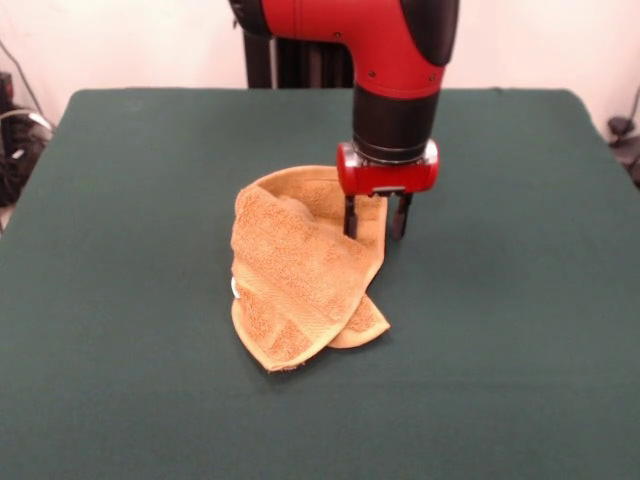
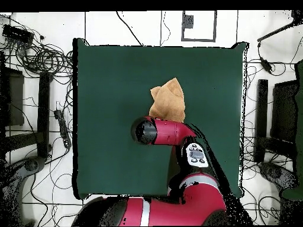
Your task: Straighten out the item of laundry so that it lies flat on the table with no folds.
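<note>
The item of laundry (image 1: 295, 275) is an orange-tan towel lying doubled over itself in the middle of the dark green table (image 1: 500, 330). Its far rim stands up in a curve, and its near corners overlap on the cloth. My gripper (image 1: 375, 222) comes straight down at the towel's right edge, wide open, with the two dark fingers (image 1: 350, 216) apart. In the overhead view the towel (image 2: 167, 100) shows as a bunched patch just beyond the arm's round end (image 2: 145, 130), which hides the gripper there.
The red and black arm (image 2: 177, 135) reaches over the table (image 2: 106, 83) from its base side. Cables, stands and boxes (image 2: 35, 59) crowd the floor around the table edges.
</note>
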`<action>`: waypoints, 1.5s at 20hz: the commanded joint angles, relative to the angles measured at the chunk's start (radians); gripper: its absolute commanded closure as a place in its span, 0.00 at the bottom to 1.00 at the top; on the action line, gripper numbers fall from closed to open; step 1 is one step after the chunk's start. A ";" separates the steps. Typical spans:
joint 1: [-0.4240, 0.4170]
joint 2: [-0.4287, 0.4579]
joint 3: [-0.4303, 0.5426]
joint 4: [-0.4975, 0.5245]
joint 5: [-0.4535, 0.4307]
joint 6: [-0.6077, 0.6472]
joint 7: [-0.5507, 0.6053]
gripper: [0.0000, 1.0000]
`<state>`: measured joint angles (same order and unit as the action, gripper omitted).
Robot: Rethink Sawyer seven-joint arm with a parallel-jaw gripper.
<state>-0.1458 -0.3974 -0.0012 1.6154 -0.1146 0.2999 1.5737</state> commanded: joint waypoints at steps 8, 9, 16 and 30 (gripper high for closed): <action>0.023 -0.001 0.083 0.022 0.003 -0.016 0.137 0.00; 0.022 -0.001 0.084 0.024 0.005 -0.015 0.138 0.00; 0.015 -0.001 0.092 0.029 0.008 -0.009 0.136 1.00; 0.017 -0.004 0.093 0.033 0.021 0.011 0.144 1.00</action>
<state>-0.1469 -0.4017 -0.0013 1.6154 -0.1148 0.2997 1.5737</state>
